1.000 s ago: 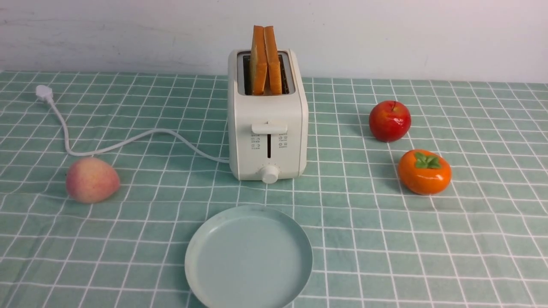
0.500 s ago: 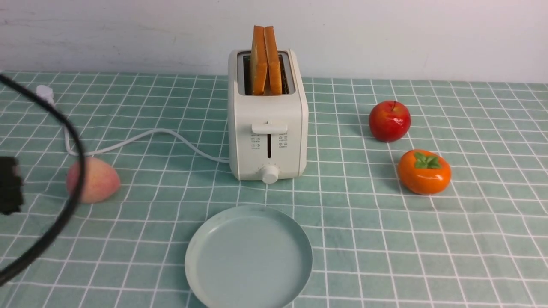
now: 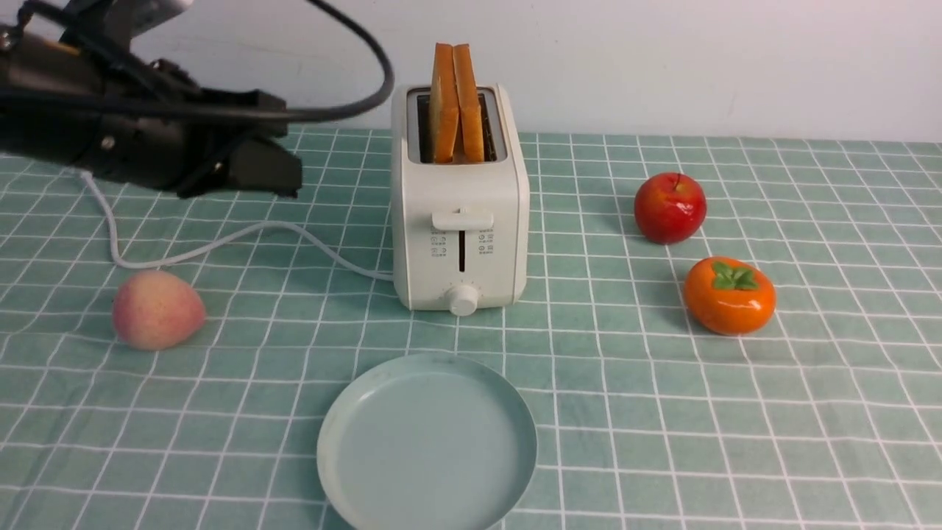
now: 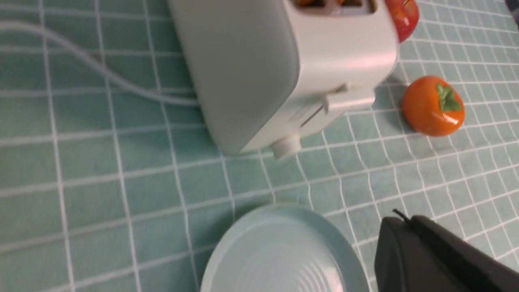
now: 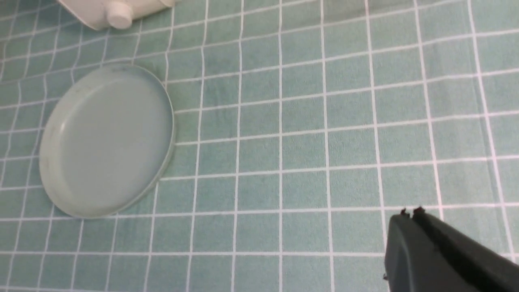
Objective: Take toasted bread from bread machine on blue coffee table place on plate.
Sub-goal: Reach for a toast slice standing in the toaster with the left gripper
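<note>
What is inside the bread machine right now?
Two slices of toasted bread stand on edge in the bread machine, side by side, their upper halves sticking out. Their lower parts are hidden by its walls, so the slot bottoms cannot be seen.

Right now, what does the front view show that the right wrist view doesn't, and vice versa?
Front only: both toasted bread slices upright in the bread machine slots, the left arm, peach, apple, persimmon. Right wrist only: the right hand, shut, over bare cloth. Both: the empty plate, the machine's knob, the blue coffee table.
</note>
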{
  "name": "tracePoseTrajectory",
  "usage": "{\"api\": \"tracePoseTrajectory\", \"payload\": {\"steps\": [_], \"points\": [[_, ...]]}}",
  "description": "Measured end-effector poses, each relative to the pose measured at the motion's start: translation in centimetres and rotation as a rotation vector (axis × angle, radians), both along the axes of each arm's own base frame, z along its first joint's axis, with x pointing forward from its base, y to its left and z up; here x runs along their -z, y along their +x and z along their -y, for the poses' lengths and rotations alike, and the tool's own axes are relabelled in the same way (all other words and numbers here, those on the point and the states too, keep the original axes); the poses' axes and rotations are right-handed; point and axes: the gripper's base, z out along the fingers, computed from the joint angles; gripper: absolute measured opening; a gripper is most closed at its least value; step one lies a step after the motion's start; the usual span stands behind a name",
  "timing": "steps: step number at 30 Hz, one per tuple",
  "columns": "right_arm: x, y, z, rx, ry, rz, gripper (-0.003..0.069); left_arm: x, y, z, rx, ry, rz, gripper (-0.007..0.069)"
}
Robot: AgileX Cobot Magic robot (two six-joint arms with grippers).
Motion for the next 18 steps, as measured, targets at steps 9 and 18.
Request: {"api": "tracePoseTrajectory", "payload": {"steps": [9,18], "points": [[-0.3,0.3,0.0,0.01,0.015,0.046,-0.0007,0.1,5.9,5.6,0.055,0.064,0.149,-0.0014],[-0.5,0.3,-0.4,0.002,0.066,0.048,-0.0001,2.3,11.2,8.6,0.052,0.074,0.205,0.0138]]}}
